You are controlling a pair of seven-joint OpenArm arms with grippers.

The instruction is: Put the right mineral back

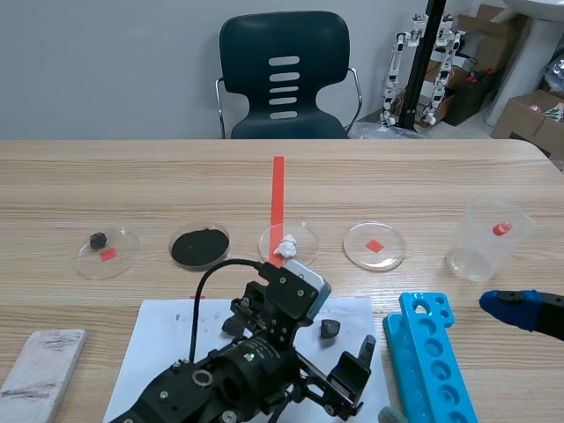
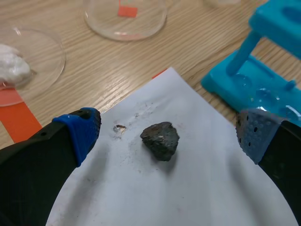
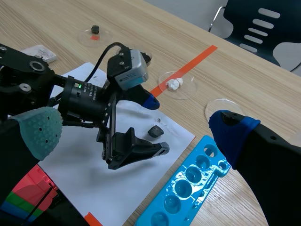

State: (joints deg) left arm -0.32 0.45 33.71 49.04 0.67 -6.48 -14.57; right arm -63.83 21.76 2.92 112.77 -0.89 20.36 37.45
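The dark mineral (image 2: 160,140) lay on the paper (image 2: 141,197) low in the scene view, chunky, with no clear long axis. It sat between the wide-spread fingers of the left gripper (image 2: 169,133), touching neither — nothing held.

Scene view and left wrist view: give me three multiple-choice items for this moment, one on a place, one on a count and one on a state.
1. Where is the dark mineral?
A on the paper
B on the tape line
C held in the air

2. How many dishes stand in the row?
A two
B four
C six

3. How is the left end effector?
A shut on the mineral
B shut on nothing
C open

Answers:
1 A, it lies on the white sheet.
2 B, four clear round dishes line up side by side.
3 C, its fingers stand apart on either side of the mineral without touching it.
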